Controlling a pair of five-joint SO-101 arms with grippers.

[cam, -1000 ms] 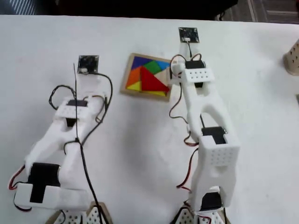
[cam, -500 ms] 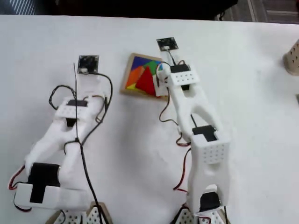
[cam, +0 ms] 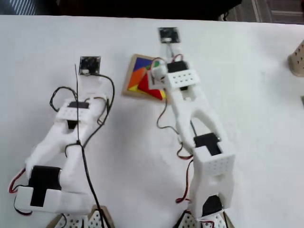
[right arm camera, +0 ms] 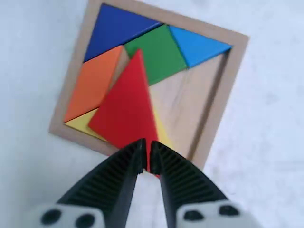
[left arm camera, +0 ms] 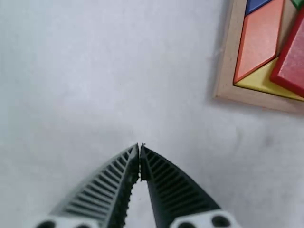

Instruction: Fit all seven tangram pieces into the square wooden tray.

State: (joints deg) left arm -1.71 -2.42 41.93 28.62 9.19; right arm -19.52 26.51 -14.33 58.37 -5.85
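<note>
Pincer (right arm camera: pixel 147 159) of right arm, nipping red triangle (right arm camera: pixel 126 109) — square wooden tray (right arm camera: pixel 216 104) beneath

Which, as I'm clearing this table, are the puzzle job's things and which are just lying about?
Job: wooden tray; red triangle, gripped by the right gripper; dark blue triangle; light blue triangle; green square; orange piece; yellow piece.
Lying about: holed beige block, far out on the right arm's side; left gripper, idle, shut over bare table.
</note>
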